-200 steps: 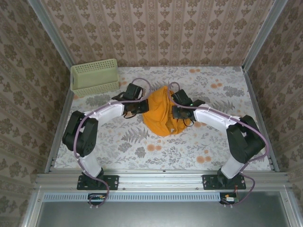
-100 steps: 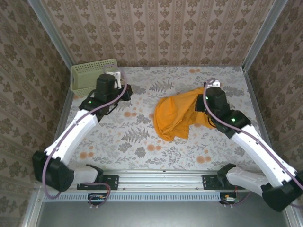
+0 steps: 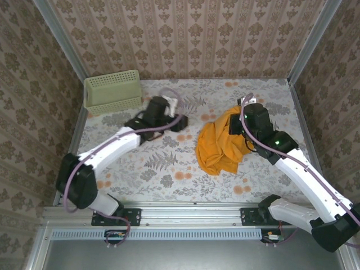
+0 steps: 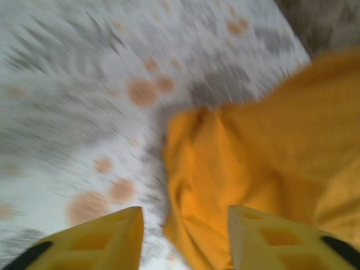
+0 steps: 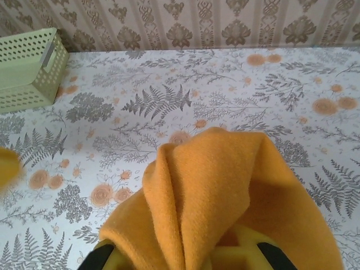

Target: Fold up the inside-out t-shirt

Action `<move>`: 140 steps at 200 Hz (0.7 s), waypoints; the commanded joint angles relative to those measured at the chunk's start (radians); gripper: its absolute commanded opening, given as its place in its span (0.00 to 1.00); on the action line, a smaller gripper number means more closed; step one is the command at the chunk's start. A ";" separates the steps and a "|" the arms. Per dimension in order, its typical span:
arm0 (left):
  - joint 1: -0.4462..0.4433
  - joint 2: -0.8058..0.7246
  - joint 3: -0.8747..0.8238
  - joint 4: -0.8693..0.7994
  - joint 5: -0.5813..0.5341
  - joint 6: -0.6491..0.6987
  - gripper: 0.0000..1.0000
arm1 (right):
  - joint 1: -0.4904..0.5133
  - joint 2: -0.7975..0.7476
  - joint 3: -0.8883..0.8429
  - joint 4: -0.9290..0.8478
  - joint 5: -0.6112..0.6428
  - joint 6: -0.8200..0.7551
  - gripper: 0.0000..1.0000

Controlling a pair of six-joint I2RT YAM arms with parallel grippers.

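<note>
The inside-out t-shirt (image 3: 220, 147) is a bunched orange-yellow heap on the flowered table, right of centre, its plain face showing. My right gripper (image 3: 238, 125) is shut on the shirt's upper right part, and in the right wrist view the cloth (image 5: 225, 197) drapes over the yellow fingers. My left gripper (image 3: 179, 122) is to the left of the shirt, apart from it. In the blurred left wrist view its yellow fingers (image 4: 107, 239) stand apart with nothing between them, and the shirt's edge (image 4: 259, 163) lies just ahead.
A pale green mesh basket (image 3: 112, 91) stands at the back left corner, also in the right wrist view (image 5: 25, 70). Patterned walls close the table at the back and both sides. Metal rails run along the table edges.
My left gripper let go of the shirt, swung out to the basket, then came back toward the shirt and opened. My right gripper pulled the shirt to the right, still holding it.
</note>
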 commanded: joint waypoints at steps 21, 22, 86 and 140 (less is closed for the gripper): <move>-0.215 0.105 -0.060 0.203 0.041 0.100 0.72 | -0.004 -0.007 0.099 -0.024 -0.040 0.036 0.04; -0.218 0.108 -0.061 0.206 0.041 0.102 0.73 | -0.004 -0.007 0.101 -0.024 -0.040 0.036 0.04; -0.263 0.243 -0.096 0.337 0.072 0.110 0.85 | -0.004 -0.013 0.177 -0.088 -0.017 0.056 0.04; -0.181 0.261 -0.057 0.238 -0.048 0.088 0.18 | -0.022 -0.005 0.250 -0.190 0.123 0.058 0.03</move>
